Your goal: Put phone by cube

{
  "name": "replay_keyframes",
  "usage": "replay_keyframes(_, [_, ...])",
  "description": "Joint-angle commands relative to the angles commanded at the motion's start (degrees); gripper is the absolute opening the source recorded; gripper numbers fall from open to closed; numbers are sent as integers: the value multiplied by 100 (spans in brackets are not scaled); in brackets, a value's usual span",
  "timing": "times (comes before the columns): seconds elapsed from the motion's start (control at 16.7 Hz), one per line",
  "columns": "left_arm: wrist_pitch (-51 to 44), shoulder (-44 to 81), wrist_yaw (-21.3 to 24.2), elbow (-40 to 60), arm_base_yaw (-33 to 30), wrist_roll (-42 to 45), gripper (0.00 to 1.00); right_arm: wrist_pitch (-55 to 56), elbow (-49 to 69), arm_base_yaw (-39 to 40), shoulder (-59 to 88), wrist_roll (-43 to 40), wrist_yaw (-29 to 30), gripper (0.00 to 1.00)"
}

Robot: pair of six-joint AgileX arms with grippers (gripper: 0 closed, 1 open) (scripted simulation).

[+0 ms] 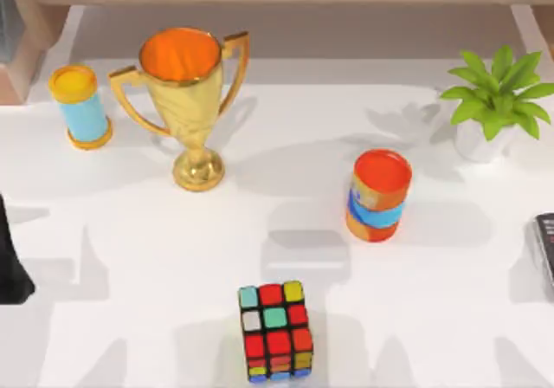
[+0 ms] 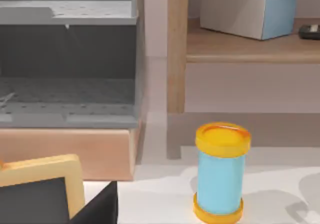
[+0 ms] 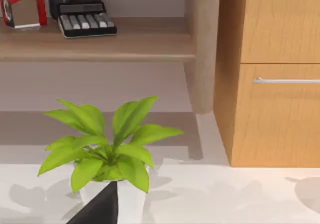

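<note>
Grabbing the wrong item is the main risk: the dark flat slab [image 1: 545, 251] at the surface's right edge, well apart from the cube [image 1: 275, 332], may not be the phone. There's nothing in the left gripper [image 2: 97, 210] or right gripper [image 3: 100, 209].

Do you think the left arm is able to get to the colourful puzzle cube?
Probably yes. The left arm sits at the table's left edge, and nothing stands between it and the black-framed puzzle cube with coloured squares. The shiny gold trophy stands farther back, out of the way.
</note>
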Motion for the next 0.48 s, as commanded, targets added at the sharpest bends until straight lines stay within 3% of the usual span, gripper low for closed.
replay_keyframes(0.24, [0, 0, 0, 0, 0, 0, 100, -111, 158, -55, 175, -112, 3, 100])
replay_keyframes(0.48, [0, 0, 0, 0, 0, 0, 100, -711, 1035, -342, 1257, -733, 5, 100])
